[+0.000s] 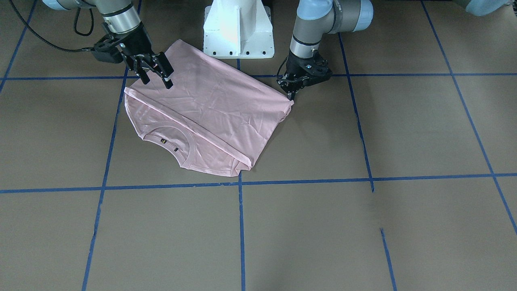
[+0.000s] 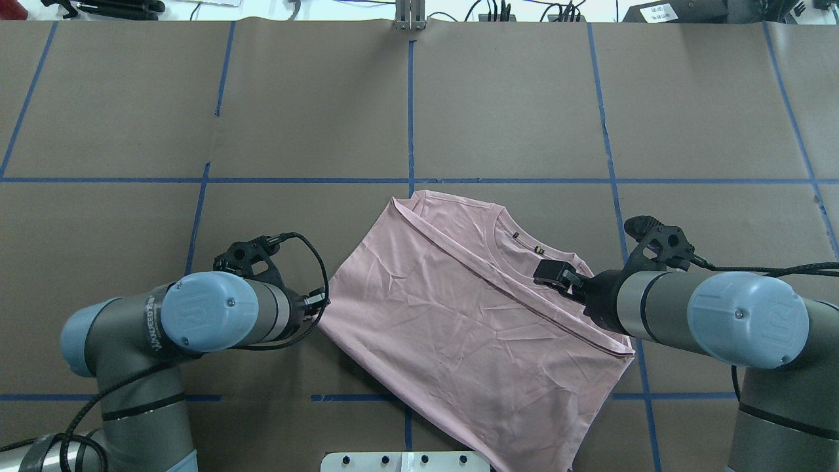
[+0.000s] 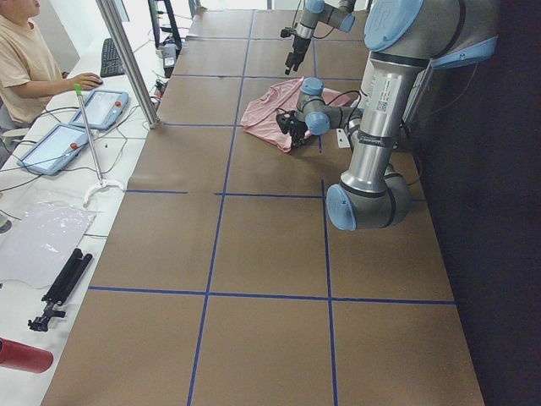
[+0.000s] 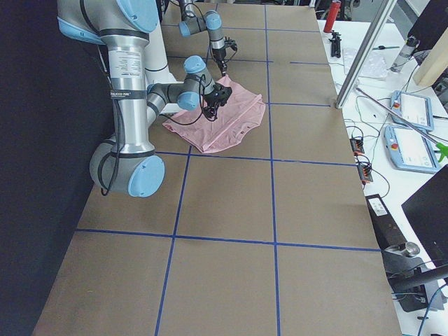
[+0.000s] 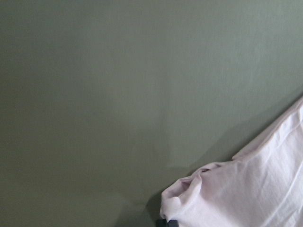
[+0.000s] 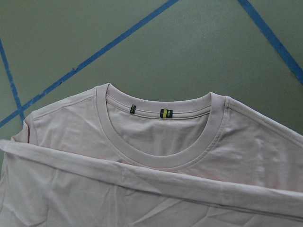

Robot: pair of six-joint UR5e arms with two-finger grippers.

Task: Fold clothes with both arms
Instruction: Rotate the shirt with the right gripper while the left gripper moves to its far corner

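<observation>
The pale pink T-shirt (image 1: 210, 109) lies on the brown table, its lower half folded over toward the ribbed collar (image 6: 156, 156). The dog print is hidden. The shirt also shows in the overhead view (image 2: 459, 328). My left gripper (image 1: 291, 96) is low at the shirt's side corner. It is shut on the bunched fabric, which the left wrist view shows close up (image 5: 199, 189). My right gripper (image 1: 157, 82) is open and empty. It hovers well above the opposite side of the fold, with its finger (image 2: 549, 270) near the collar.
The white pedestal (image 1: 238, 28) stands just behind the shirt. Blue tape lines (image 1: 241, 226) divide the brown table cover. An operator (image 3: 25, 59) sits beyond the table's end on my left, with tablets and tools beside the table.
</observation>
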